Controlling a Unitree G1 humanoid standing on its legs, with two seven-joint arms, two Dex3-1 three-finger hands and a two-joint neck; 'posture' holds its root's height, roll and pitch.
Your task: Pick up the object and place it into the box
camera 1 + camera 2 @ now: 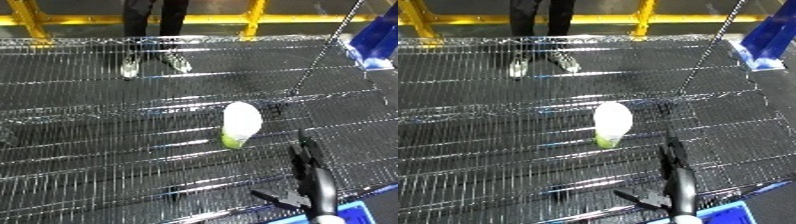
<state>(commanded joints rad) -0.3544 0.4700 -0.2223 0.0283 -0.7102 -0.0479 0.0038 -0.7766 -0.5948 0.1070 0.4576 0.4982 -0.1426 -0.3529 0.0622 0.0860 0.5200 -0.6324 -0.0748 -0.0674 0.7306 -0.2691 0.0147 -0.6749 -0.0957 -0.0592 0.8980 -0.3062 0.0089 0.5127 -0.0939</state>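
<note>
no readable text, no labels, no numbers, no signs

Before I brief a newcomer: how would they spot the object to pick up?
Look at the wire mesh surface filling the view. Near its middle, just ahead of the right hand, lies a white oval object with a green lower tip, the only pale thing there.

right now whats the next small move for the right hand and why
Probably ease the right hand forward and a little left toward the white and green object. Its fingers are straight and hold nothing, and a gap of wire mesh surface separates the fingertips from the object, which lies untouched.
</note>
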